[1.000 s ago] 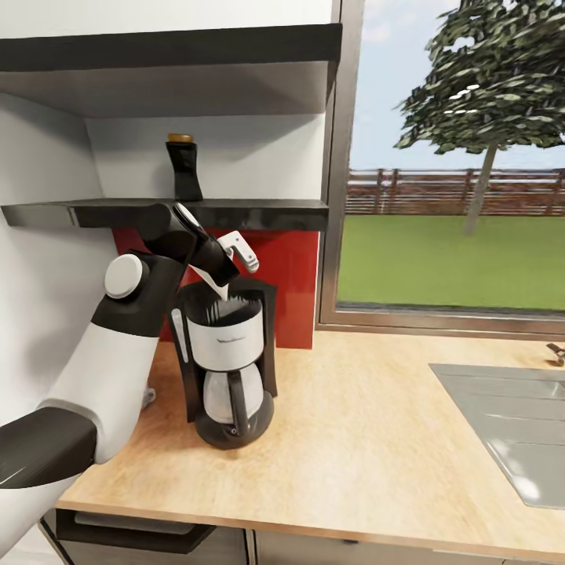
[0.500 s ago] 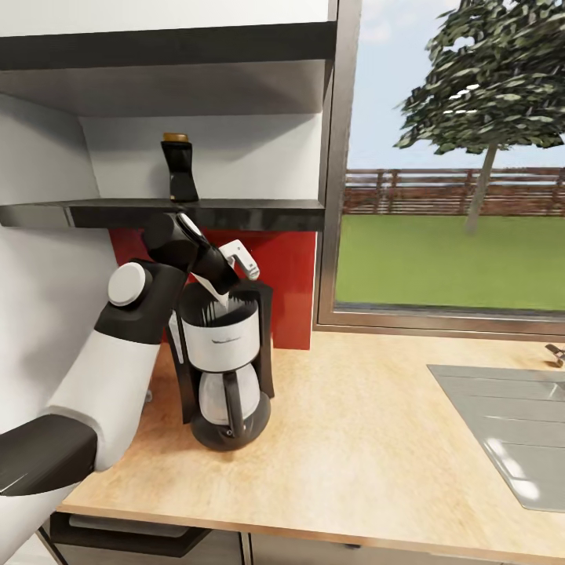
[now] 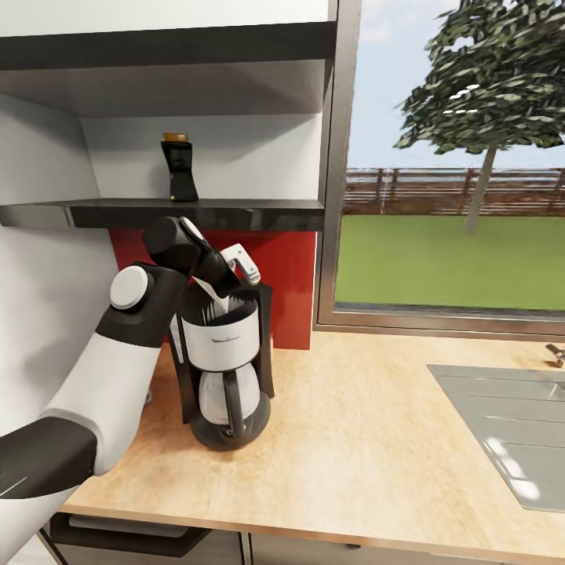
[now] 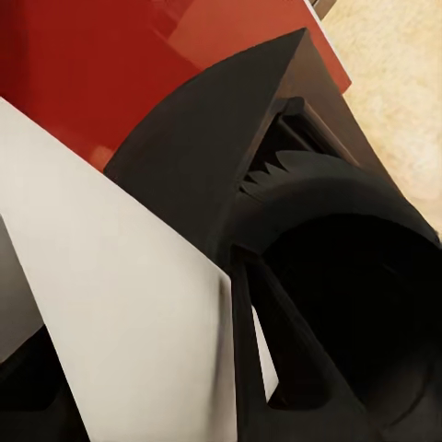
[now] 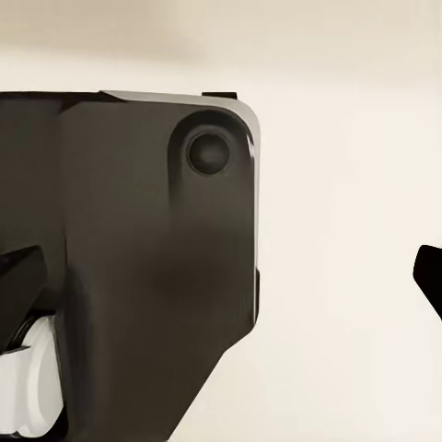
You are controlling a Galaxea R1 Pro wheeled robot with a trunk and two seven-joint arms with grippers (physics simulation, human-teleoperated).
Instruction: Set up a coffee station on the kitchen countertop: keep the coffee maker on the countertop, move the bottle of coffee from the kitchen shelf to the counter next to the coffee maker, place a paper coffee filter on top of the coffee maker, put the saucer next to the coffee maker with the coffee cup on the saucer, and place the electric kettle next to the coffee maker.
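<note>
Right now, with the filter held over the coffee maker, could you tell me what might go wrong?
1. The left tool holds the filter tilted at the coffee maker's rim; released now, it could sit crooked or slide off.
2. The shelf hangs close above the arm; lifting may strike it, near the bottle.

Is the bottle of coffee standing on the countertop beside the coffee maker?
No, the bottle of coffee stands on the kitchen shelf, above the coffee maker.

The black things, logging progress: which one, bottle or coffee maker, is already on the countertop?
The coffee maker, carafe in front, stands on the kitchen countertop. The bottle of coffee, yellow-brown cap, stands on the kitchen shelf above.
</note>
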